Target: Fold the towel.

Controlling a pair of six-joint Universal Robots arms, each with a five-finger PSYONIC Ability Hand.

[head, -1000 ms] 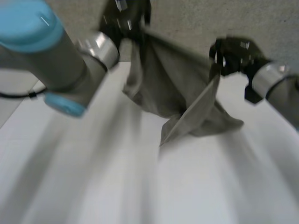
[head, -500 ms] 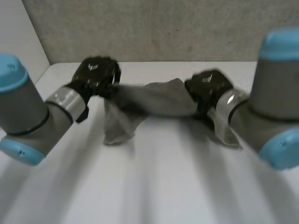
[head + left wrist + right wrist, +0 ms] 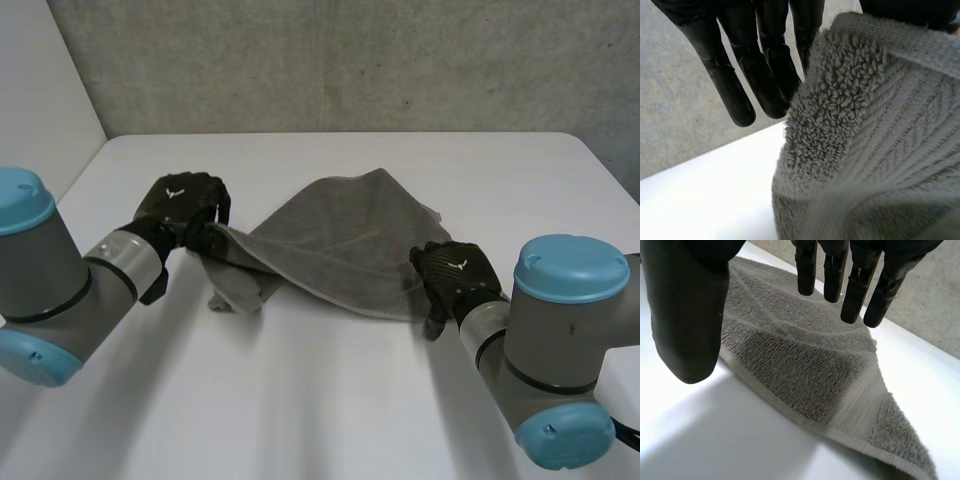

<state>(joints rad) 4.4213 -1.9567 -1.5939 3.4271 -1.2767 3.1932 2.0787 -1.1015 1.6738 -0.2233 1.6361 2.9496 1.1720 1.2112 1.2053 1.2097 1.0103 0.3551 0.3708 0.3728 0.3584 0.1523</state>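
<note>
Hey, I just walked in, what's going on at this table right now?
A two-armed robot is partway through folding a grey towel on the white table. The left hand pinches one end of the towel and holds it just off the table, so the cloth hangs down from there. The right hand is at the opposite end, its fingers straight above the cloth and gripping nothing. The towel lies rumpled, with no neat fold yet.
</note>
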